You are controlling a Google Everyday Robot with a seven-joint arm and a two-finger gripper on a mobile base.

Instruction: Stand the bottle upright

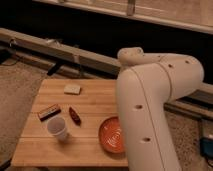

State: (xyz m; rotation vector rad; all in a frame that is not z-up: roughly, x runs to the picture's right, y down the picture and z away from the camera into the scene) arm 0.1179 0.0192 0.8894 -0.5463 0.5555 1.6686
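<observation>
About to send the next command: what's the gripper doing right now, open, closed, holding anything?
Gripper: not in view; only the white arm shows, rising at the right edge of the wooden table. It is shut; whether it holds something thin cannot be told.

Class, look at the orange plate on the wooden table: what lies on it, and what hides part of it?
The orange plate shows only concentric rings; nothing visibly lies on it. The robot arm covers its right edge, so that part stays hidden. The pincer is not in view.
</observation>
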